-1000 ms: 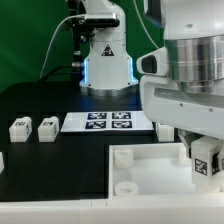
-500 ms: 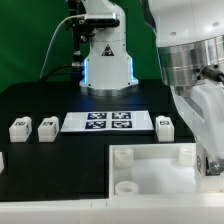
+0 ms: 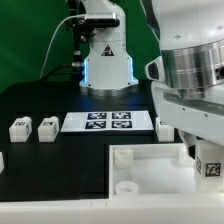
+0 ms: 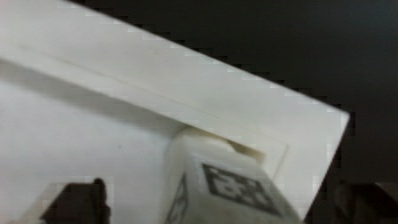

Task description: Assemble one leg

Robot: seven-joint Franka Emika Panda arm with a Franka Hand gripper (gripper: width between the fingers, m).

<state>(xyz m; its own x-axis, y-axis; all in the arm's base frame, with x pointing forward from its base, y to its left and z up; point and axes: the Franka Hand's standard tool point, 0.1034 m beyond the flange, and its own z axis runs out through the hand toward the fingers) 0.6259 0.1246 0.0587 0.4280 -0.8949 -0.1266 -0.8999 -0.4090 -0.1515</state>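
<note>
The leg (image 3: pixel 211 166), a small white block with a square marker tag, stands at the near right corner of the white tray (image 3: pixel 150 165). In the wrist view the leg (image 4: pixel 228 185) rises from the tray's corner (image 4: pixel 267 110). My gripper (image 3: pixel 208 160) is around it. Its dark fingertips (image 4: pixel 75 200) stand on either side of the leg with gaps showing, so the gripper (image 4: pixel 222 208) is open. Three look-alike legs lie on the table: two at the exterior view's left (image 3: pixel 19 128) (image 3: pixel 46 128) and one beside the marker board (image 3: pixel 165 124).
The marker board (image 3: pixel 98 122) lies at mid table behind the tray. The arm's base (image 3: pixel 105 60) stands at the back. My arm fills the exterior view's right side and hides the tray's right edge.
My wrist turned about the leg and came partway back. The leg's tag, hidden half a second ago, shows again. The leg stays at the tray's corner.
</note>
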